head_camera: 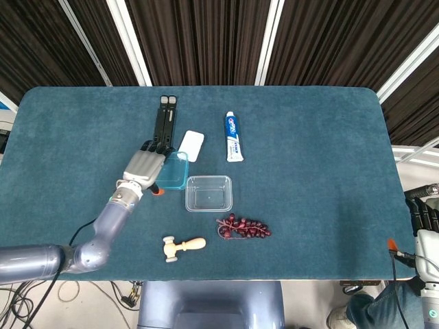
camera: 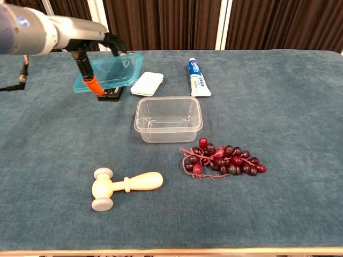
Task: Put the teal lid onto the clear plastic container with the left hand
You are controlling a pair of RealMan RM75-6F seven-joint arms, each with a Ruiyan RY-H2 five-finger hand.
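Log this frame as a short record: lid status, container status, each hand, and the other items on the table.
lid: teal lid lifted off the table, held by the left hand, up and left of the container, not over it yet
container: clear plastic container open, empty, upright on the table
right hand: right hand at the table's right edge, holds nothing; finger pose unclear
other items: wooden mallet, grapes, toothpaste tube, white case, black folding stand

Open path to the container

The clear container (camera: 168, 118) stands open-topped, bare table (camera: 64, 139) on its left; white case (camera: 147, 83) and toothpaste (camera: 198, 70) behind, grapes (camera: 222, 158) just in front.
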